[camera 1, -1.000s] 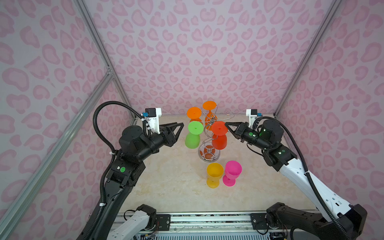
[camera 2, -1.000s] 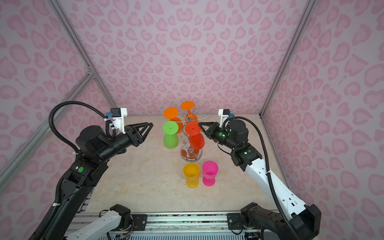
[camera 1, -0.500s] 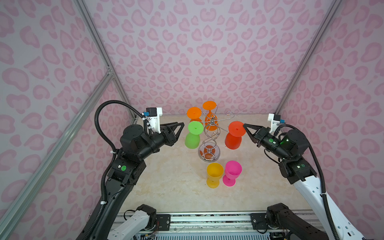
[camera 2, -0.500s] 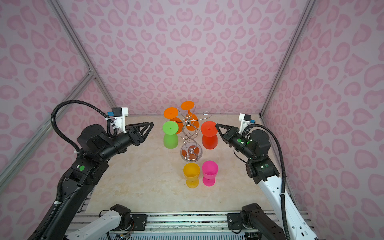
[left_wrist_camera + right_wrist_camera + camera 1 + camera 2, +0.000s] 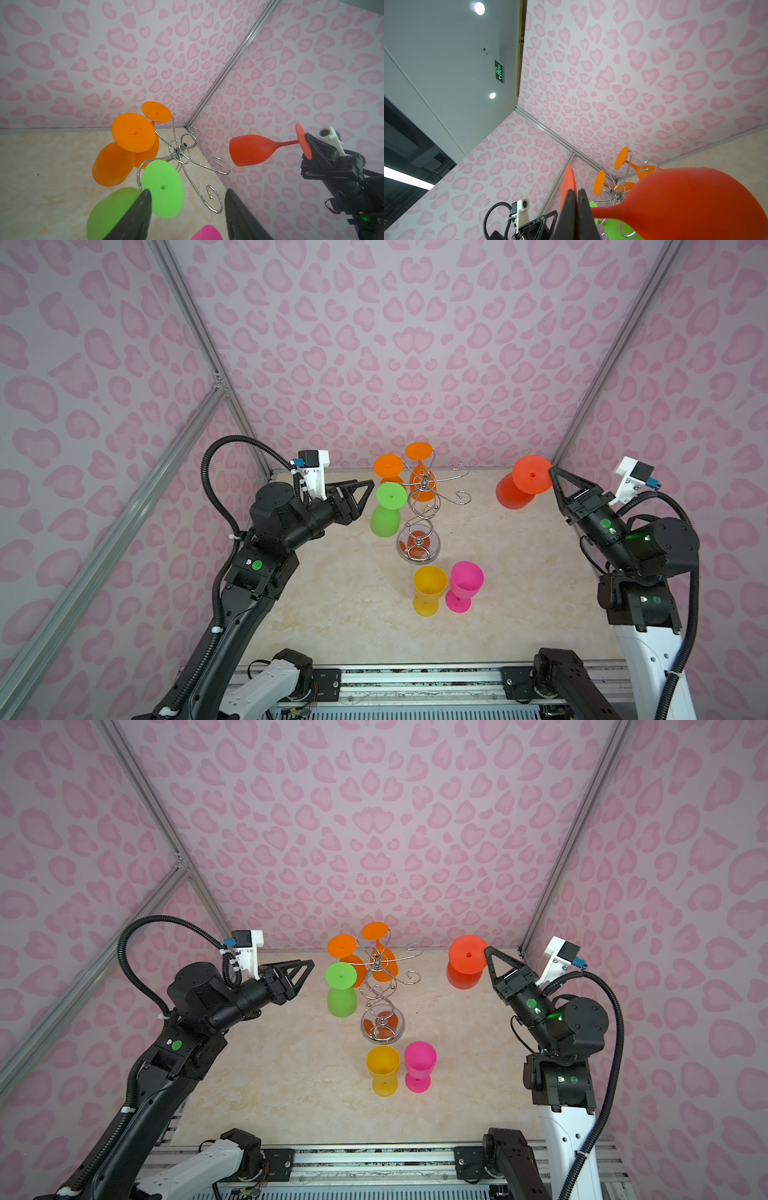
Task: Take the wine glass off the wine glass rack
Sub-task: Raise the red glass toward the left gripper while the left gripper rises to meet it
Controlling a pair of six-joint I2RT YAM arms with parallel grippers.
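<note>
The chrome wine glass rack [image 5: 420,510] [image 5: 379,990] stands mid-table. A green wine glass [image 5: 386,510] [image 5: 164,189] and two orange glasses [image 5: 388,466] [image 5: 419,452] hang from it upside down. My right gripper [image 5: 552,470] [image 5: 486,949] [image 5: 576,190] is shut on the foot rim of a red wine glass [image 5: 519,485] [image 5: 465,963] [image 5: 695,203]. It holds that glass in the air, clear of the rack, near the back right corner. My left gripper [image 5: 368,485] [image 5: 309,965] [image 5: 187,191] is open and empty, just left of the green glass.
A yellow glass [image 5: 428,589] and a pink glass [image 5: 463,585] stand upright side by side in front of the rack's base. Pink patterned walls close the table on three sides. Bare hook arms [image 5: 461,495] stick out on the rack's right.
My right gripper has carried the red glass off the rack and away to the right. The left gripper's jaws have opened wider; that arm has barely moved.
</note>
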